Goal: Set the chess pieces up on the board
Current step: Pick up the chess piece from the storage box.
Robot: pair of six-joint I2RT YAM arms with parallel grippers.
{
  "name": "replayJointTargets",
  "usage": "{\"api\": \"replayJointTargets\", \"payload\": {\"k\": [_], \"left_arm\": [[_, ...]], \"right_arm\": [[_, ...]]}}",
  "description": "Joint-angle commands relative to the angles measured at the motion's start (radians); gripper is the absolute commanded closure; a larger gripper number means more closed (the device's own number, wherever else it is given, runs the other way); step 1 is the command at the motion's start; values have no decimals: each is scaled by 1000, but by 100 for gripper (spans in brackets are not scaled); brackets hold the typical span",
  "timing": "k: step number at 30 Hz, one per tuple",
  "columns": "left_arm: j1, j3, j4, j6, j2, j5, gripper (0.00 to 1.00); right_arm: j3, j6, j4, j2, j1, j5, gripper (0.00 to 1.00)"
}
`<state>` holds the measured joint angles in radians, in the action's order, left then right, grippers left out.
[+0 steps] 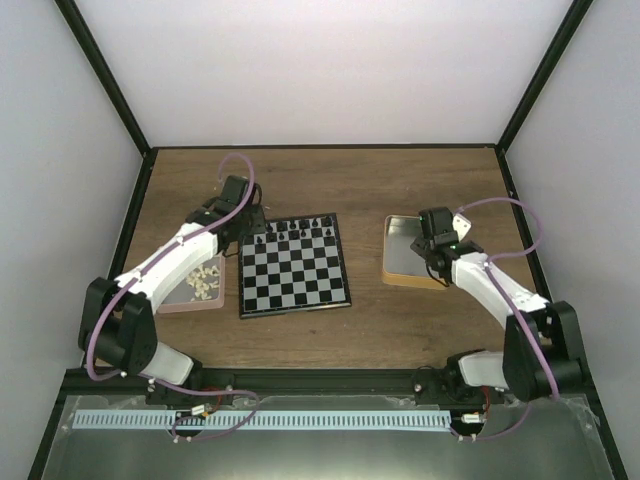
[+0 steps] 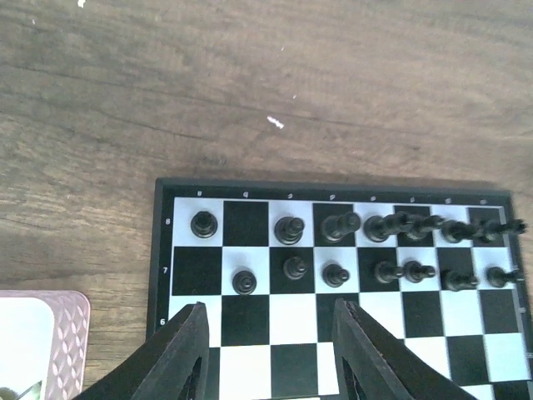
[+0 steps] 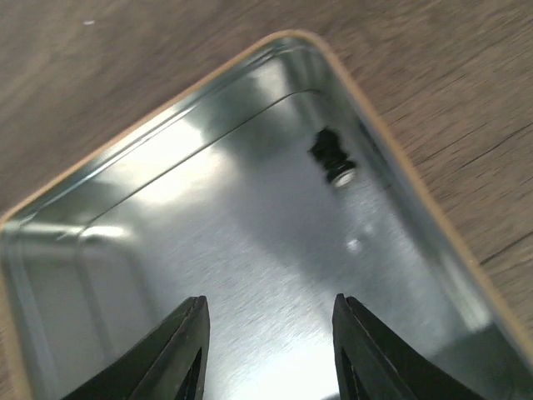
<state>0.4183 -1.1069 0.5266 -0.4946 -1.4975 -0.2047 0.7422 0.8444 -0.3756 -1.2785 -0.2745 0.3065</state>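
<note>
One black piece (image 3: pixel 330 151) lies tipped in the tin (image 3: pixel 166 233), ahead and slightly right of the open, empty right pincer (image 3: pixel 268 350). The left pincer (image 2: pixel 271 350), also open and empty, hovers over the board (image 2: pixel 433 317).

shiny metal tin (image 3: pixel 208 242), matt wood-grain table (image 2: pixel 250 83)

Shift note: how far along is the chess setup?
Done: black chess pieces nearly fill the two far rows of the board; two squares there are empty. In hand: nothing; the right gripper hovers open over one black piece in the tin. Left: that piece, and the pale pieces in the pink tray.
</note>
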Motion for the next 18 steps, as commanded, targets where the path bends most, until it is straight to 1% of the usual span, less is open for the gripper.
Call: {"api": "replayJointTargets", "payload": {"k": [1,3,9,13,18], "left_arm": [[-6,-4,0,19,61,28,56],[-6,4,-10,24,75,41,56],[-6,20,-19,24,83,67,56],[-6,27,-22,26,83,68,56],[-6,30,-23,30,76,48,55]], "right_arm": [[48,-101,28,-85,78,56,58],[66,-152,58,-139,91,72,58],[162,-242,49,-315,92,123,61],[187,-263,41,-367,92,192,60],[206,-296,56,-413,92,216,58]]}}
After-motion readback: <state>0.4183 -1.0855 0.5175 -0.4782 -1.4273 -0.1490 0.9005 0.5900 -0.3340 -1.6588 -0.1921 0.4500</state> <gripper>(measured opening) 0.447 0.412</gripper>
